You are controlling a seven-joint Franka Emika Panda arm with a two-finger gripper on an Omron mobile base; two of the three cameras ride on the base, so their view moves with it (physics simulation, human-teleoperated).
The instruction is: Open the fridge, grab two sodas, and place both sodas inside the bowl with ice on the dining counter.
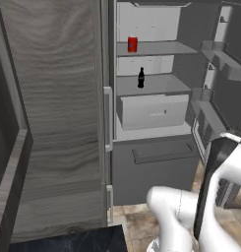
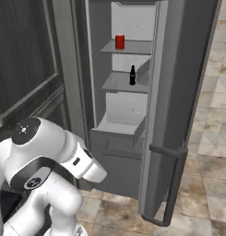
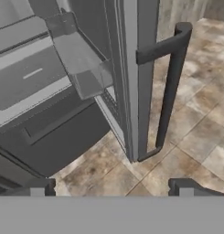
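Fridge (image 1: 156,162) standing open, door (image 2: 179,92) swung wide to the right of the pale interior, long bar handle (image 3: 170,91) running down the door's outer face and seen edge-on from the hand view. Inside the fridge, red can (image 1: 132,44) upright on the upper shelf (image 1: 166,48), near that shelf's left end. One shelf lower in the fridge, slim dark bottle (image 1: 140,78) upright, slightly right of the can's line and well apart from it. Beneath the bottle's shelf, a closed pale drawer (image 1: 152,110); under that, the dark grey lower front of the fridge with a flat horizontal grip. Left of the fridge, wood-grain cabinet panels (image 1: 58,113). Gripper (image 3: 113,188) outside the fridge, low down, near the bottom of the door's handle and apart from it, over the tan tiled floor (image 3: 195,137); two dark fingertips (image 3: 38,187) set far apart, jaws released, nothing between them. White arm (image 2: 50,170) folded low in front of the fridge's lower section. Both sodas untouched on their shelves inside the fridge.
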